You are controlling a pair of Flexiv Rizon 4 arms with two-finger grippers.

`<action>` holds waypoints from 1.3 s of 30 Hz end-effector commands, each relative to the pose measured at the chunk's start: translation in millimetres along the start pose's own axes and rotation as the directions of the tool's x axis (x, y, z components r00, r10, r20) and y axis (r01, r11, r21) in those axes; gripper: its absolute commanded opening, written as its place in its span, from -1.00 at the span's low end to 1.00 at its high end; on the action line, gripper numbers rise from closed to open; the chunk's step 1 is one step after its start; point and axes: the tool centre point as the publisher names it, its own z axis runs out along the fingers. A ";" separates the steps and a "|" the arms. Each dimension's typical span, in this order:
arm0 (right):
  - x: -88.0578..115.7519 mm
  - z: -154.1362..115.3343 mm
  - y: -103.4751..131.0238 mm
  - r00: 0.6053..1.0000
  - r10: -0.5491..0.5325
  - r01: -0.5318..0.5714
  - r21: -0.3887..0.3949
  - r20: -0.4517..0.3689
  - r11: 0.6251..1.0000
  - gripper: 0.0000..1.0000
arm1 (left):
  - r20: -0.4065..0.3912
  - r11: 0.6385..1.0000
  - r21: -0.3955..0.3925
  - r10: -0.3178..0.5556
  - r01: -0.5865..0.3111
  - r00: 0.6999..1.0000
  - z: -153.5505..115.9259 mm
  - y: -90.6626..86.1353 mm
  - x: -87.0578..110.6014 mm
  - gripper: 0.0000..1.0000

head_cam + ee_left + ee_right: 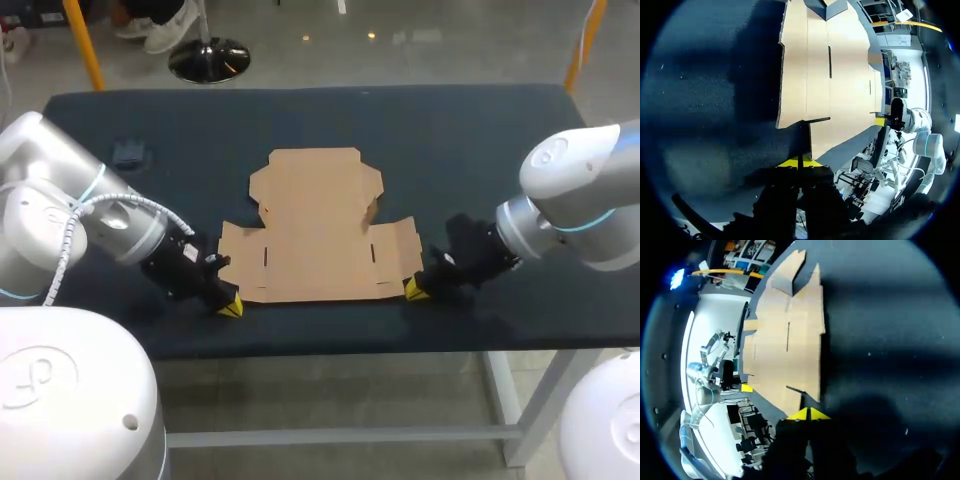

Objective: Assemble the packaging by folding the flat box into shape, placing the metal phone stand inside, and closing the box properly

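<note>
I see the flat cardboard box (318, 225) mid-frame on the dark table (480, 130); my left gripper (230, 307) and right gripper (415, 291) (tips pressed together on both) sit at its lower corners.

There was one table (470, 130). On it lay one flat cardboard box (318, 225) and one small dark thing (128, 153). I could not tell what that was. There were two robot arms, a left arm (60, 215) and a right arm (580, 190). There were two grippers, the left gripper (230, 307) and the right gripper (415, 291). Each had two yellow tips (790, 163), four in all.
</note>
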 end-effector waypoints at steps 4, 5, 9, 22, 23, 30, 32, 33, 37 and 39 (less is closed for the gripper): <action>-4.1 5.6 7.9 1.000 0.014 -0.014 0.011 0.000 1.000 -1.00 | 0.002 1.000 -0.008 0.000 0.000 1.000 2.8 -2.9 -3.1 -1.00; -3.9 6.6 8.7 1.000 0.014 -0.014 0.012 0.001 1.000 -1.00 | 0.002 1.000 -0.008 0.001 -0.001 1.000 2.7 -3.1 -3.2 -1.00; -0.7 8.9 11.2 1.000 0.008 -0.008 0.018 0.000 1.000 -1.00 | 0.003 1.000 -0.012 0.002 -0.002 1.000 3.0 -4.2 -3.6 -1.00; 6.8 8.8 10.5 1.000 -0.020 0.020 0.015 -0.003 1.000 -1.00 | -0.003 1.000 -0.014 -0.002 0.002 1.000 4.2 -5.7 -4.5 -1.00; 7.3 8.9 10.4 1.000 -0.021 0.021 0.015 -0.003 1.000 -1.00 | -0.003 1.000 -0.014 -0.002 0.002 1.000 4.4 -5.9 -4.6 -1.00; 8.0 9.1 10.4 1.000 -0.027 0.027 0.015 -0.004 1.000 -1.00 | -0.013 1.000 -0.015 -0.011 0.011 1.000 4.8 -11.0 -5.3 -1.00; 7.9 9.2 10.7 1.000 -0.028 0.028 0.016 -0.005 0.999 -1.00 | -0.022 1.000 -0.009 -0.022 0.021 1.000 3.3 -13.0 -8.2 -1.00; 8.0 9.2 10.8 1.000 -0.028 0.028 0.016 -0.005 0.999 -1.00 | -0.029 1.000 -0.006 -0.025 0.024 0.999 2.6 -13.2 -9.2 -1.00; 8.0 8.8 10.9 1.000 -0.028 0.028 0.015 -0.003 0.999 -1.00 | -0.045 0.999 0.007 -0.036 0.036 0.998 -1.7 -14.5 -13.1 -1.00; 8.0 8.7 11.0 1.000 -0.029 0.029 0.015 -0.003 0.999 -1.00 | -0.050 0.999 0.012 -0.037 0.038 0.998 -3.8 -15.5 -13.1 -1.00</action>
